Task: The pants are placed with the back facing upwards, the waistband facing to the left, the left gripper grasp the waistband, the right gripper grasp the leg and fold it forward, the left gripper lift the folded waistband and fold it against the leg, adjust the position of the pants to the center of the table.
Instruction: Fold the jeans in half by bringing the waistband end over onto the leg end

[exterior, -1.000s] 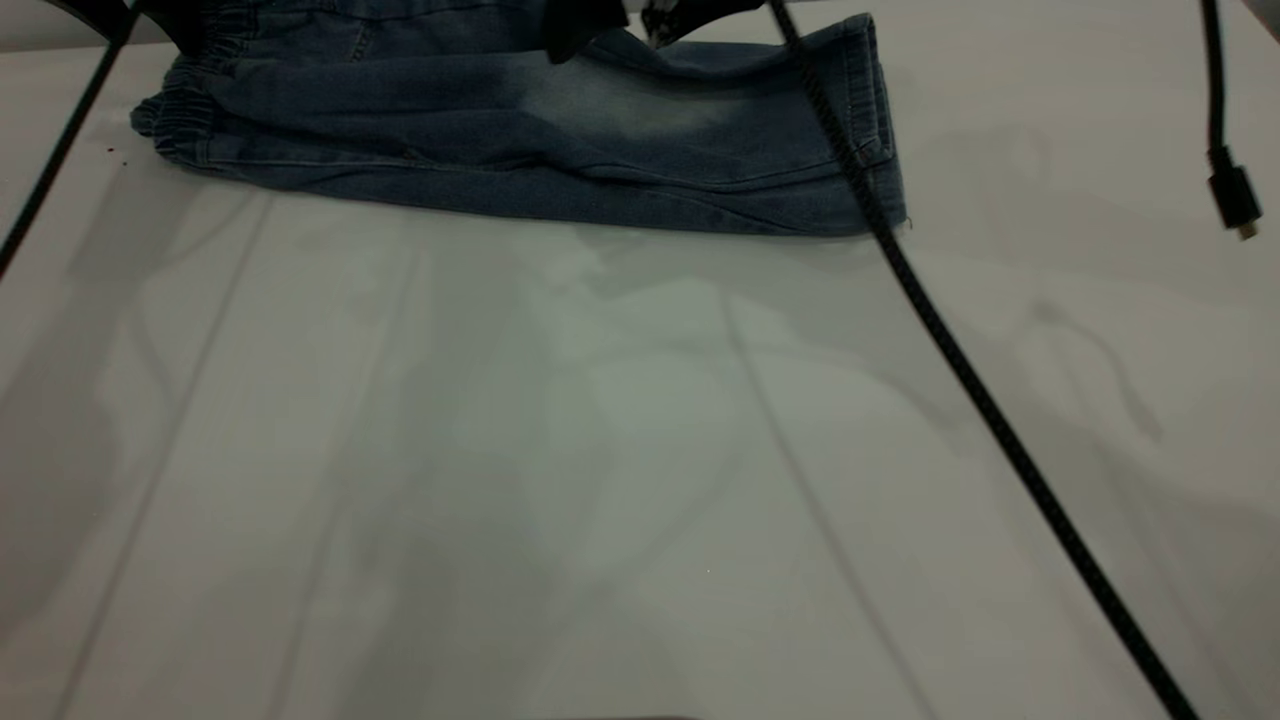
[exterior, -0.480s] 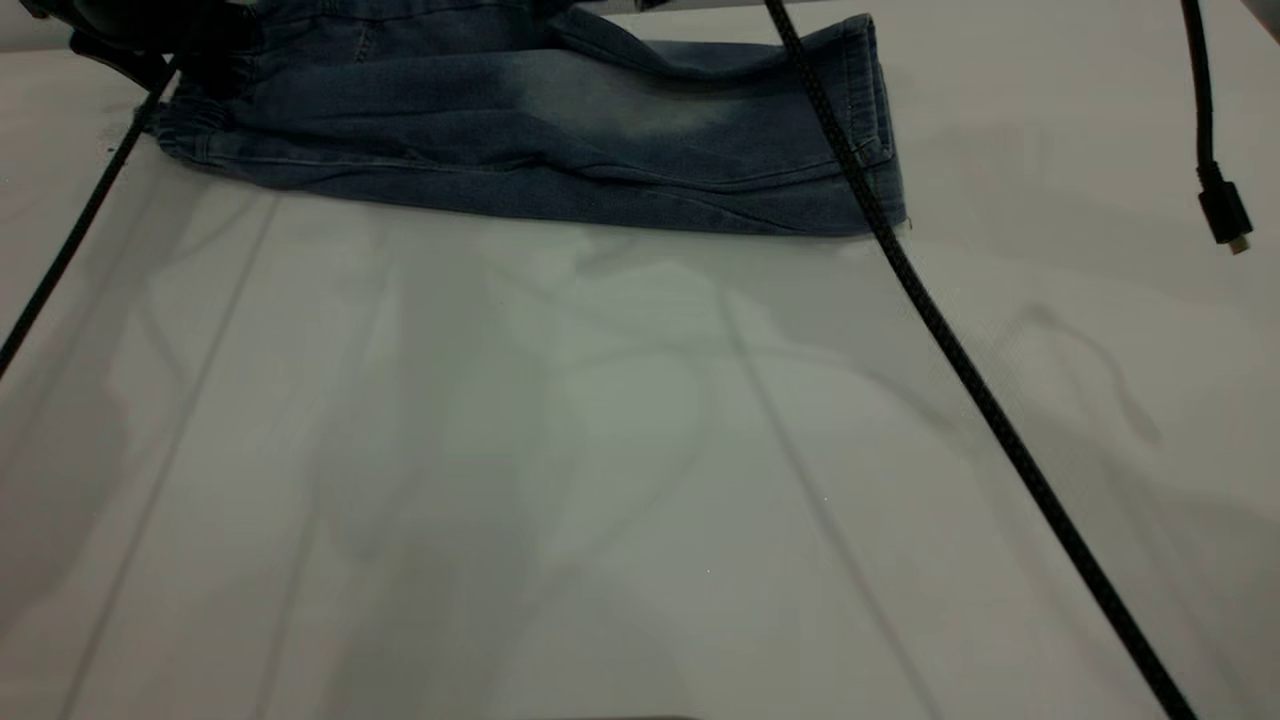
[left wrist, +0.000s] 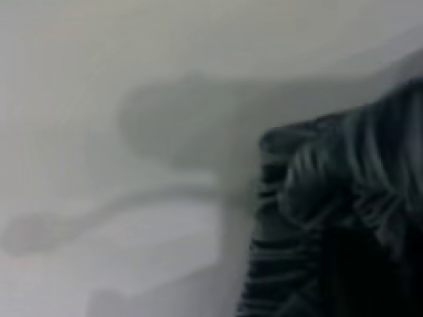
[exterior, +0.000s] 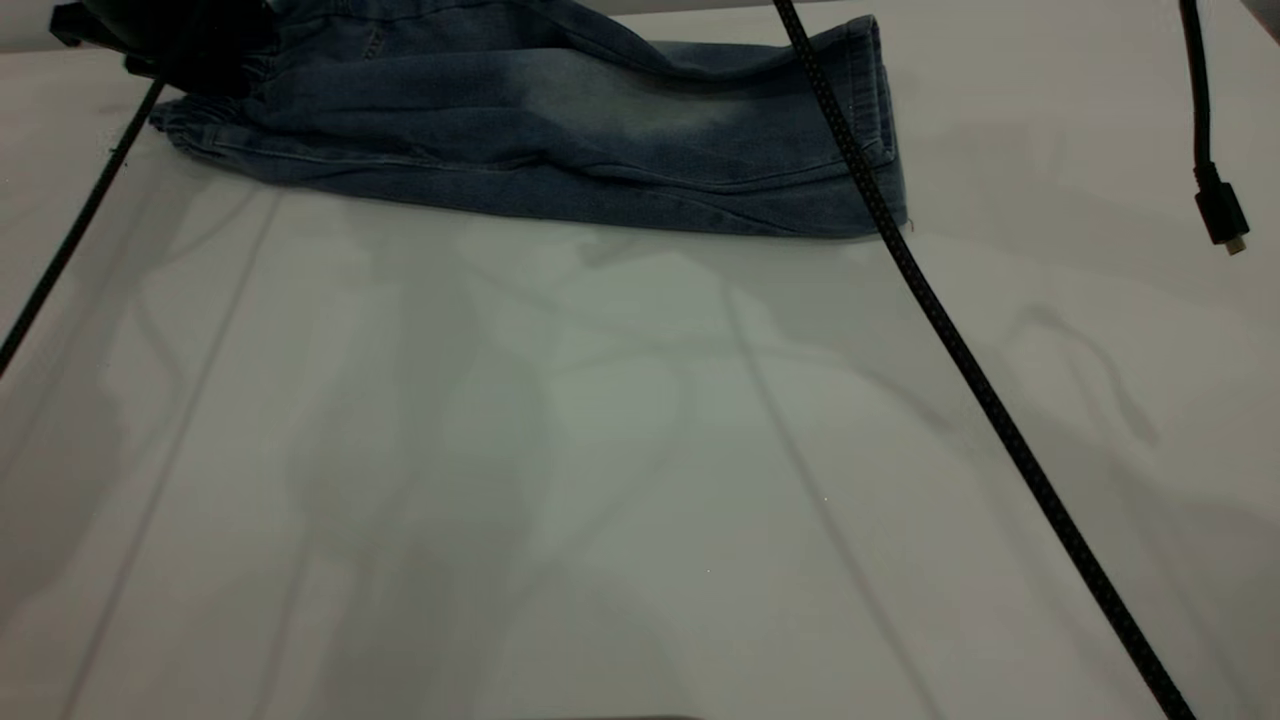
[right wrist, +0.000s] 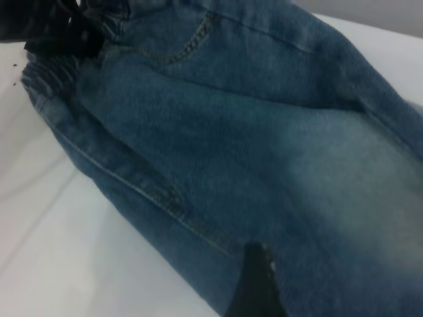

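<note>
The blue denim pants [exterior: 560, 130] lie folded lengthwise along the far edge of the table [exterior: 600, 450]. Their puckered waistband [exterior: 190, 135] points left and the stitched leg hem [exterior: 870, 110] right. My left gripper [exterior: 170, 40] is a dark mass right on the waistband's far corner. Its wrist view shows the ribbed waistband [left wrist: 310, 198] bunched close against it, running into darkness. My right gripper [right wrist: 297, 297] hovers open over the faded leg [right wrist: 317, 172], out of the exterior view; one dark finger [right wrist: 254, 284] shows, holding nothing. That view also catches the left gripper [right wrist: 53, 26] at the waistband [right wrist: 46, 92].
A black braided cable [exterior: 960, 350] crosses diagonally over the leg hem toward the near right corner. A second cable ends in a hanging plug [exterior: 1222, 215] at the right. A thin cable [exterior: 70, 240] slants down the left side. Bare tabletop spreads in front of the pants.
The left gripper dropped slightly rightward onto the waistband corner, and the waistband end slid slightly right. The right gripper's dark shape left the top of the exterior view.
</note>
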### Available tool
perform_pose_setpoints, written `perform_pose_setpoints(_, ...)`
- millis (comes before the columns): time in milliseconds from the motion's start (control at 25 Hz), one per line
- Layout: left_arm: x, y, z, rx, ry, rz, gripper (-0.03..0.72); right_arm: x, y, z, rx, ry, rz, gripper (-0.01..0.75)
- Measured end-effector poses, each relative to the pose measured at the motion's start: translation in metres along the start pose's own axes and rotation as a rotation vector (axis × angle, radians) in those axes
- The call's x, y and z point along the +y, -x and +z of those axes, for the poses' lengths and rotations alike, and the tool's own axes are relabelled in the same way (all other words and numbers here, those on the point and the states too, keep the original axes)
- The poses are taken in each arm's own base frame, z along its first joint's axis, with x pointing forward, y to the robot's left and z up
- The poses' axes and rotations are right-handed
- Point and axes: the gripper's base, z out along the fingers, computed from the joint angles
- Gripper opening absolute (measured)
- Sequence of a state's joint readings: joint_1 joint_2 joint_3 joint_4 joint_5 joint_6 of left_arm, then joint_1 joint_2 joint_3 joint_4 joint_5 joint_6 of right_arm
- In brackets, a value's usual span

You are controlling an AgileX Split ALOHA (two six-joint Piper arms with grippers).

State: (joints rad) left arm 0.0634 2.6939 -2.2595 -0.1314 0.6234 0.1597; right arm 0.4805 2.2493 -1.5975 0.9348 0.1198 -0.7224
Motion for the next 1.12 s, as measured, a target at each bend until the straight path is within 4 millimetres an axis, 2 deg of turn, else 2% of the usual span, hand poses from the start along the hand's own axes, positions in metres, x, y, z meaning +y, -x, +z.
perform_pose_setpoints(240, -0.001, 0.001, -0.005, 0.023, -0.016, -0.001, 0.071, -0.003, -0.004, 0.006, -0.001, -0.016, -0.021, 0.496)
perform_pose_setpoints(440, -0.007, -0.002, -0.023, 0.168, -0.063, 0.037, 0.069, -0.006, -0.013, 0.013, 0.020, -0.023, -0.026, 0.496)
perform_pose_setpoints(600, -0.011, -0.006, -0.042, 0.300, -0.091, 0.067, 0.069, -0.011, -0.031, 0.027, 0.063, -0.033, -0.023, 0.496)
perform_pose_setpoints(920, -0.017, 0.010, -0.084, 0.341, -0.114, 0.098, 0.068, -0.022, -0.078, 0.056, 0.189, -0.033, -0.043, 0.496)
perform_pose_setpoints(1120, -0.022, 0.014, -0.091, 0.334, -0.119, 0.106, 0.068, -0.019, -0.086, 0.059, 0.235, 0.004, -0.060, 0.496)
